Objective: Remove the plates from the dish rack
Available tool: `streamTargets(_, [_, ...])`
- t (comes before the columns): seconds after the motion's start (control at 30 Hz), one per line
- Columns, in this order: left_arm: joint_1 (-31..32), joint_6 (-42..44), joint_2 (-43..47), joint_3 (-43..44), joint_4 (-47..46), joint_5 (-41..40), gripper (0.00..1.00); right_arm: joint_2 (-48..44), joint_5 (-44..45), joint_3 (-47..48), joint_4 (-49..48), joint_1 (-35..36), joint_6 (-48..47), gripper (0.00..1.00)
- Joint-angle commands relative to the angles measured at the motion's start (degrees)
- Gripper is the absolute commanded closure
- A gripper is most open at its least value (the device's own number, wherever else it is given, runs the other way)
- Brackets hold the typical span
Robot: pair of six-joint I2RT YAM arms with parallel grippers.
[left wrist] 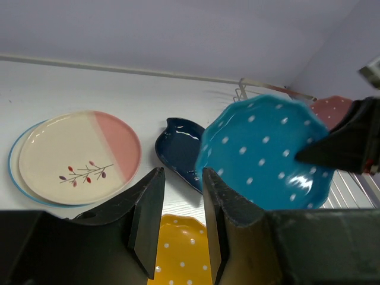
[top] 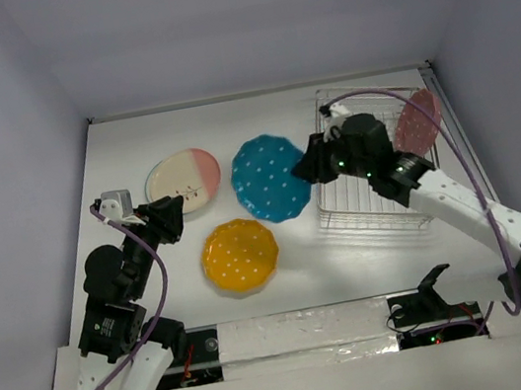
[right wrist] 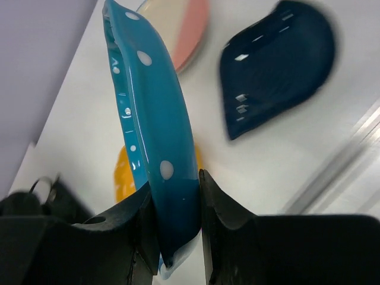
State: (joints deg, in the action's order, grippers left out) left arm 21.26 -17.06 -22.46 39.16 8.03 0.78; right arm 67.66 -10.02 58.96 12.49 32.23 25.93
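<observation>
My right gripper is shut on the rim of the teal dotted plate and holds it tilted above the table, left of the dish rack. In the right wrist view the plate stands edge-on between the fingers. The navy teardrop plate lies on the table beneath it, hidden in the top view. A pink dotted plate stands in the rack. The cream-and-pink plate and the yellow dotted plate lie flat on the table. My left gripper is open and empty between them.
A blue-rimmed plate edge shows under the cream-and-pink plate. The enclosure walls stand at the back and sides. A taped strip runs along the near edge between the arm bases.
</observation>
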Motion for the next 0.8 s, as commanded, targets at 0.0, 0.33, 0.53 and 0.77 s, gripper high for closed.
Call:
streamTargets(0.0, [-0.25, 0.1, -0.57, 2.24, -2.23, -0.25, 0.71, 2.03, -9.66, 1.33, -19.16, 4.67, 5.79, 1.0])
streamTargets(0.33, [-0.78, 0.1, -0.57, 2.24, -2.23, -0.25, 0.7, 18.47, -14.41, -0.6, -29.89, 15.49, 13.0, 1.0])
streamTargets(0.53, [-0.78, 0.1, -0.22, 2.24, -2.14, -0.25, 0.7, 23.04, -13.71, -1.39, -32.35, 17.34, 14.76, 1.0])
streamTargets(0.77, [-0.78, 0.1, -0.04, 2.24, -2.05, -0.25, 0.7, 24.45, -12.39, -4.55, -34.2, 17.34, 16.16, 1.0])
